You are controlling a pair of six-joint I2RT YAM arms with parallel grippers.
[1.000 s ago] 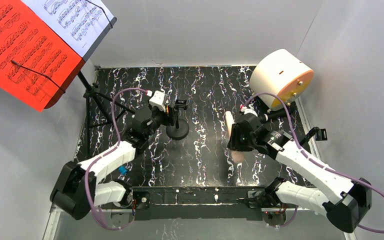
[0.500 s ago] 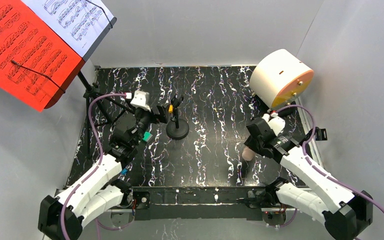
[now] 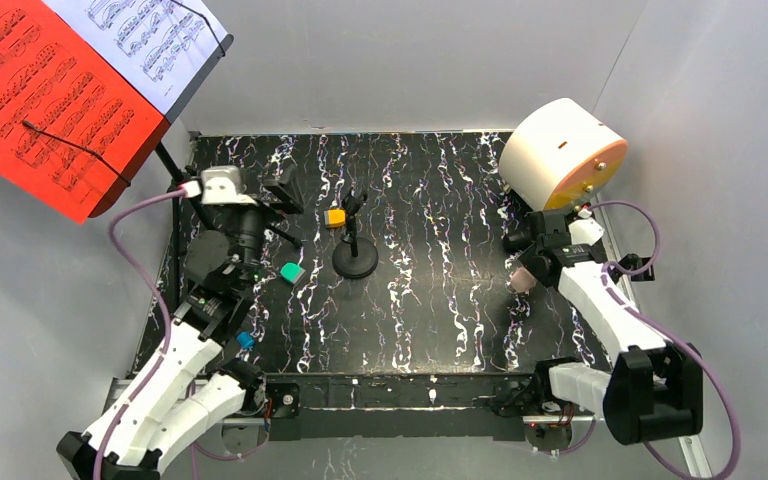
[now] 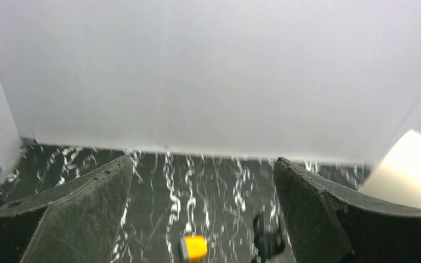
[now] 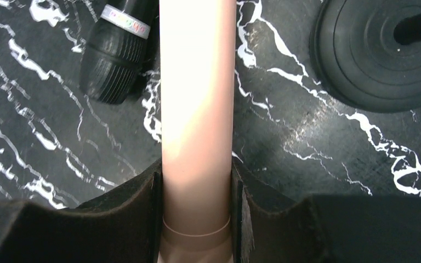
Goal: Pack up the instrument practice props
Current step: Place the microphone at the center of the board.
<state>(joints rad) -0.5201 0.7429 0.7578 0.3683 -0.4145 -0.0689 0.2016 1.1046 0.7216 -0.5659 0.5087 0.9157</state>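
Observation:
My right gripper (image 5: 196,175) is shut on the beige microphone (image 5: 197,93), which points away from the camera just above the tabletop. From above, the right gripper (image 3: 528,275) hangs at the table's right side. A black microphone (image 5: 118,52) lies beside the beige one, and a round pole base (image 5: 373,55) stands to its right. Another black round-based pole (image 3: 355,258) stands mid-table. My left gripper (image 3: 282,190) is raised to that pole's left, open and empty (image 4: 202,161). The black music rack (image 3: 185,195) at the back left carries a red sheet (image 3: 40,95) and a white sheet (image 3: 155,35).
A big white cylinder with an orange face (image 3: 560,155) sits at the back right, close behind my right arm. A small orange block (image 3: 336,217) and a teal block (image 3: 292,271) lie near the middle pole. Grey walls enclose the table on three sides.
My left gripper opened, let go of the middle pole's top and drew back to the left. My right arm carried the beige microphone toward the right edge.

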